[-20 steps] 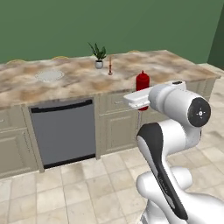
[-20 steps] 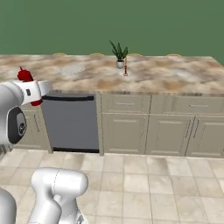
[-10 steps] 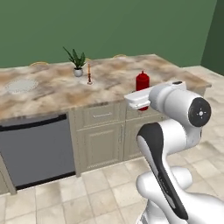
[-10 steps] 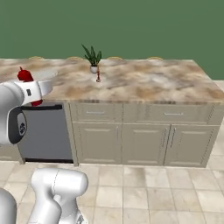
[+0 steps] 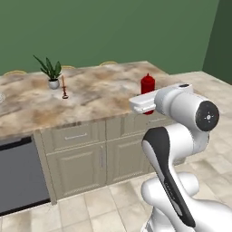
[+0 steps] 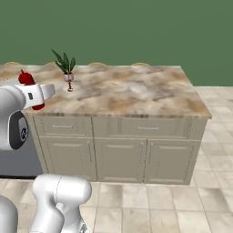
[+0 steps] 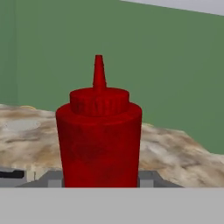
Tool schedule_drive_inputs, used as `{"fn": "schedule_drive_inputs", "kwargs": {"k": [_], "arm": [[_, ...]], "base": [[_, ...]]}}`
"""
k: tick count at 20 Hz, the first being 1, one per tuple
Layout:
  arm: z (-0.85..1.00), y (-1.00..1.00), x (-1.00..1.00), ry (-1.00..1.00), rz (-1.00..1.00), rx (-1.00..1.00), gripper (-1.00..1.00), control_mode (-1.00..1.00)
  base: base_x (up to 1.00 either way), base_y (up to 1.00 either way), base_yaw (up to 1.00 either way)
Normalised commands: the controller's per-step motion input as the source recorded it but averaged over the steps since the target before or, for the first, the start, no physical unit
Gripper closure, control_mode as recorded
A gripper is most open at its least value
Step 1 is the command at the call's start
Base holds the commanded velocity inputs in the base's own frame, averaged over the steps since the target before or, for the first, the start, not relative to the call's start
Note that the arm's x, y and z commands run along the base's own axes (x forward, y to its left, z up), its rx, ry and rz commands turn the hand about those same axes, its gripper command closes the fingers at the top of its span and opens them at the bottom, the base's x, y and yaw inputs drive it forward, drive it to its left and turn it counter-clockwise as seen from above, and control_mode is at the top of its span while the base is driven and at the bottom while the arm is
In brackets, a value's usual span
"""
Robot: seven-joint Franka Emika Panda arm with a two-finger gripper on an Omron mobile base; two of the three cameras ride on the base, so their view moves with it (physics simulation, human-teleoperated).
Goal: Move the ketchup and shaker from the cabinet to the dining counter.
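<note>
While your arm is raised in front of the marble bench (image 5: pixel 104 97), the tool (image 7: pixel 100 177) is pinching the ketchup (image 7: pixel 99 140): in the hand view the red bottle stands upright right between the two grey fingers (image 7: pixel 51 178), one each side of its base, nozzle pointing up. From the left base view you see the ketchup (image 5: pixel 147 86) poking up above the white hand, held in the air just above the front edge of the bench near its right end, not resting on the top. In the right base view the bottle (image 6: pixel 27 82) sits at the far left, mostly hidden behind the white wrist, red cap and a bit of the body showing. On the bench you also have a small potted plant (image 5: pixel 50 72) toward the back left, with a thin red candlestick (image 5: pixel 64 88) just beside it, both well apart from the ketchup. Below the top: beige drawers and cabinet doors (image 6: pixel 120 159), and a dark dishwasher front (image 5: pixel 18 176) at the left. Green wall behind, tiled floor (image 6: pixel 182 205) below.
</note>
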Motion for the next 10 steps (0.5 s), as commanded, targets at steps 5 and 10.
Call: {"fn": "schedule_drive_inputs", "kwargs": {"k": [5, 10], "arm": [[0.0, 0.0, 0.0, 0.0, 0.0, 0.0, 1.0, 1.0], [0.0, 0.0, 0.0, 0.0, 0.0, 0.0, 1.0, 1.0]], "base": [[0.66, -0.86, 0.0], [0.52, -0.9, 0.0]]}}
